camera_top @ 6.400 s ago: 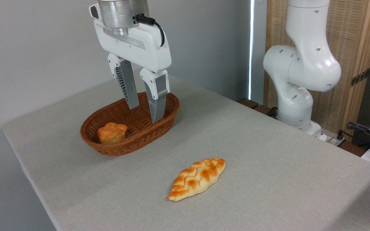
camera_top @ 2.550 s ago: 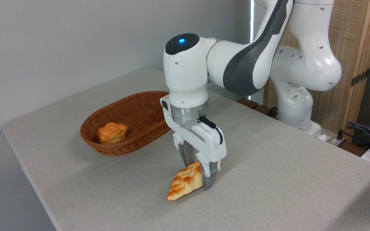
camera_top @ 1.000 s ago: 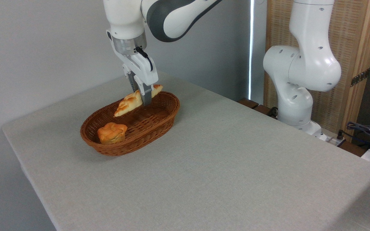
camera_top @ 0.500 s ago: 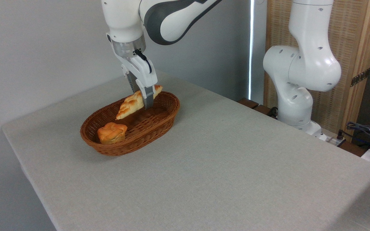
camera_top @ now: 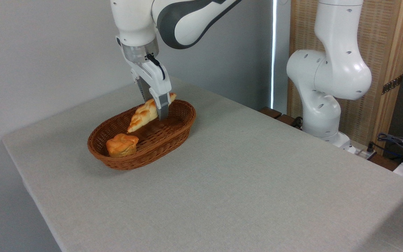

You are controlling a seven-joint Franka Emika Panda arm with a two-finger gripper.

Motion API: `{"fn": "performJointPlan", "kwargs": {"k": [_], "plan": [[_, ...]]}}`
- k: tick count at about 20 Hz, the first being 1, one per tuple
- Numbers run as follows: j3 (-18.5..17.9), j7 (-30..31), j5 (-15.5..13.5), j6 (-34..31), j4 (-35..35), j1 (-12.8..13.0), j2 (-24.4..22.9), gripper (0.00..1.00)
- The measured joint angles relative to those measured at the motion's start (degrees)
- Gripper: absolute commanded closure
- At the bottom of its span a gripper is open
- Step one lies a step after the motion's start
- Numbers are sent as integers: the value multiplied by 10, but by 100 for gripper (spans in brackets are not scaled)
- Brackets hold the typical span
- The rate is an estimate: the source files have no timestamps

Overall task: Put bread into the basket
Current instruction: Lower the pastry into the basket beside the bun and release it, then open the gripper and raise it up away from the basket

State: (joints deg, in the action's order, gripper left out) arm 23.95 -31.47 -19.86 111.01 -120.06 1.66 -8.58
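Grey cloth covers the table point(camera_top: 243, 182), whose near half lies bare, with a plain grey wall behind at left and a wooden slatted screen point(camera_top: 383, 63) at right, beside a narrow strip of light. Dark cables point(camera_top: 397, 141) lie off the table's right edge. Further in, toward the left, sits the basket point(camera_top: 117, 161), with 1 small round bun point(camera_top: 121, 144) at its near end. Above the basket's far half the gripper point(camera_top: 156, 111) is opening around the bread point(camera_top: 145, 114), which rests tilted, its lower tip dipping inside the rim and its upper tip poking out behind the fingers. At far right stands the arm's white base point(camera_top: 324, 105)
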Motion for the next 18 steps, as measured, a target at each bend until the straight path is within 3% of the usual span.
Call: {"fn": "performJointPlan", "kwargs": {"k": [14,18], "plan": [[-5,0,2,-2,21,0,-7,0],[-49,-1,47,-92,107,-1,-6,0]]}}
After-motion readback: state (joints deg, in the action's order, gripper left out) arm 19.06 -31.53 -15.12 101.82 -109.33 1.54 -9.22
